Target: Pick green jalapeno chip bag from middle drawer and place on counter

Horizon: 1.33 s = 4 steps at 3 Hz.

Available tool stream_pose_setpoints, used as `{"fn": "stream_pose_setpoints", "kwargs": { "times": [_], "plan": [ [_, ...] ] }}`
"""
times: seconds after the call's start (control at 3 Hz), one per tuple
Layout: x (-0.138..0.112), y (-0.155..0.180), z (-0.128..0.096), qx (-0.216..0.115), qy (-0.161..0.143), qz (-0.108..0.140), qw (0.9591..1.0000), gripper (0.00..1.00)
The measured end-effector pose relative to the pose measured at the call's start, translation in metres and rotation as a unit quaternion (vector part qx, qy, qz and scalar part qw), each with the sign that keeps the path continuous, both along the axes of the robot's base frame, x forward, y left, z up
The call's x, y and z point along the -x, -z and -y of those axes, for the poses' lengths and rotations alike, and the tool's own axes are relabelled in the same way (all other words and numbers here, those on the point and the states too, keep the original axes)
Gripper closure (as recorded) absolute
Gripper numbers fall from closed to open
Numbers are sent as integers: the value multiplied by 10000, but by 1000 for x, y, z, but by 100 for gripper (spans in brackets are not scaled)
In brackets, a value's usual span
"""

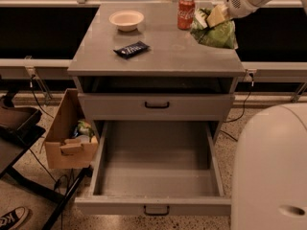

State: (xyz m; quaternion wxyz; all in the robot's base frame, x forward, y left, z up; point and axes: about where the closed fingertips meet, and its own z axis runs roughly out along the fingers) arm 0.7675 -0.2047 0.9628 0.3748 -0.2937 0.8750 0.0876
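The green jalapeno chip bag (216, 33) hangs from my gripper (214, 18) over the right rear part of the counter (158, 56), just right of the red soda can (186, 6). The gripper is shut on the bag's top, and my white arm reaches in from the upper right. The bag's lower edge is at or just above the counter surface; I cannot tell if it touches. The middle drawer (156, 205) is pulled fully open below and shows an empty grey floor. The drawer above it (157, 105) is shut.
A white bowl (126, 19) and a dark-blue wrapper (131, 49) lie on the counter's left half. A cardboard box (67, 138) with items stands left of the cabinet. My white base (271, 171) fills the lower right. A black stand (19, 128) is at far left.
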Motion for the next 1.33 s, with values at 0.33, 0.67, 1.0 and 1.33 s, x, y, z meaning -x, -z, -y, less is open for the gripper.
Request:
{"fn": "stream_pose_setpoints", "kwargs": {
  "times": [0.33, 0.67, 1.0, 1.33],
  "plan": [
    [-19, 34, -28, -105, -78, 66, 9999, 100],
    [-26, 41, -32, -157, -35, 137, 9998, 81],
    [-26, 41, -32, -157, -35, 137, 9998, 57],
    [-26, 41, -32, -157, -36, 137, 9998, 26]
  ]
}}
